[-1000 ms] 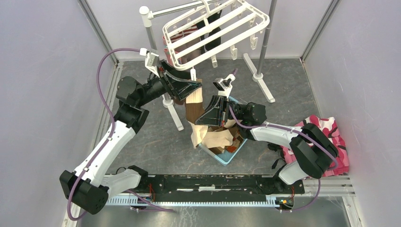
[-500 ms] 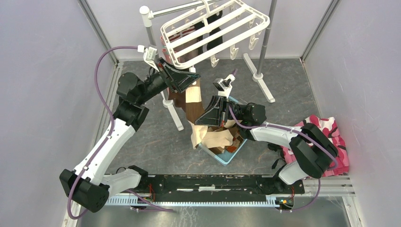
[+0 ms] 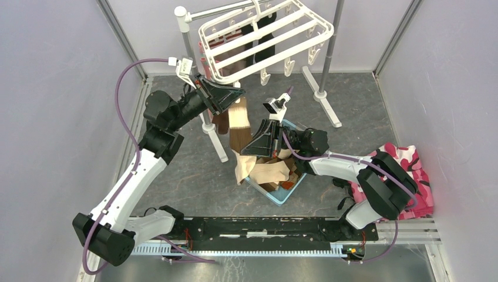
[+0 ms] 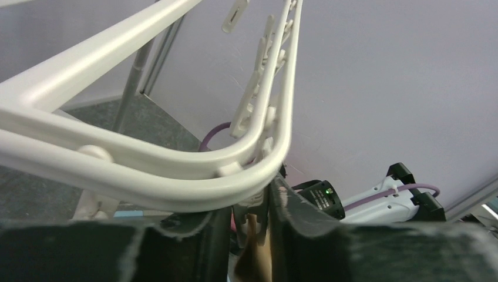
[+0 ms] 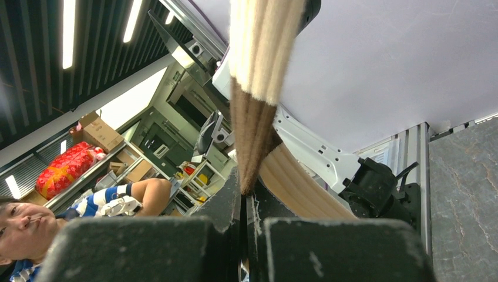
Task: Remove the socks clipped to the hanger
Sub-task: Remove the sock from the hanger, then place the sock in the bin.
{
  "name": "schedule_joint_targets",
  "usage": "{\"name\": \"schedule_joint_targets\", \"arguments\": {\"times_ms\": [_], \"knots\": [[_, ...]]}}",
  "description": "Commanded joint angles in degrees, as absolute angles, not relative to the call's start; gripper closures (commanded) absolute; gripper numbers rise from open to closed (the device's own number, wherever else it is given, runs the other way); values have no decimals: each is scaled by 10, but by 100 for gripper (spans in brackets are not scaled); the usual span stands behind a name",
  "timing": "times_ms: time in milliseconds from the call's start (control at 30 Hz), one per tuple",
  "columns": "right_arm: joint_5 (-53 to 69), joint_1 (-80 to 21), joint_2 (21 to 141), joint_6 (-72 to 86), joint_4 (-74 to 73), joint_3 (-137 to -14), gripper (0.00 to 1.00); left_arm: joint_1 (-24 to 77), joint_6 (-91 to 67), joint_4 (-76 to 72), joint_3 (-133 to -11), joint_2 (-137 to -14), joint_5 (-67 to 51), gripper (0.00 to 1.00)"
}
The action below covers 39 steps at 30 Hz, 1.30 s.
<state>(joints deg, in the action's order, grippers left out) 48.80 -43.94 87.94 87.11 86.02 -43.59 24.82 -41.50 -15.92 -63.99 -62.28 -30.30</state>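
Note:
The white hanger (image 3: 267, 32) hangs at the back, and its near corner (image 4: 176, 179) fills the left wrist view. A brown-and-tan sock (image 3: 238, 120) dangles from a clip (image 4: 251, 207) under that corner. My left gripper (image 3: 236, 95) (image 4: 249, 201) reaches up beneath the frame, and its narrowed jaws press on the clip from both sides. The sock's top (image 4: 253, 249) shows just below. My right gripper (image 3: 249, 150) (image 5: 244, 191) is shut on the same sock (image 5: 252, 117) lower down. Dark socks (image 3: 259, 42) and a red-banded one (image 3: 218, 46) stay clipped further back.
A light blue basket (image 3: 276, 198) with loose socks in it sits under the right gripper. The grey pole stand (image 3: 189, 56) has white feet (image 3: 217, 144) beside the left arm. A pink camouflage cloth heap (image 3: 408, 167) lies at the right.
My left gripper has stayed at the hanger's corner, and its jaws are still at the clip. The right gripper has kept its hold on the sock.

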Motion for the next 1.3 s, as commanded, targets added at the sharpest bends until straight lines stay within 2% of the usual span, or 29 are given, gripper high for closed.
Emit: {"name": "schedule_joint_targets", "arguments": {"times_ms": [0, 33, 67, 167, 233, 300, 367, 467, 767, 933, 1267], "knots": [[504, -448, 874, 849, 946, -438, 100, 241, -404, -184, -660, -610, -294, 84], [506, -446, 870, 837, 930, -437, 100, 241, -400, -183, -661, -610, -297, 94], [508, -446, 863, 816, 900, -437, 100, 242, -397, -181, -662, -609, -296, 97], [513, -441, 830, 707, 760, -434, 100, 241, -391, -178, -660, -605, -300, 98], [498, -432, 788, 569, 549, -444, 100, 241, -388, -176, -658, -601, -302, 98], [438, -423, 743, 394, 306, -477, 100, 241, -381, -173, -653, -599, -305, 98], [352, -417, 714, 270, 125, -514, 100, 241, -379, -168, -648, -596, -305, 98], [255, -402, 677, 188, 4, -519, 100, 241, -379, -166, -638, -592, -311, 98], [50, -380, 645, 118, -130, -459, 97, 241, -359, -175, -627, -581, -338, 98], [11, -360, 690, 110, -148, -426, 94, 241, -353, -167, -623, -577, -338, 98], [-60, -365, 776, 100, -87, -380, 70, 241, -353, -163, -619, -576, -341, 98]]}}
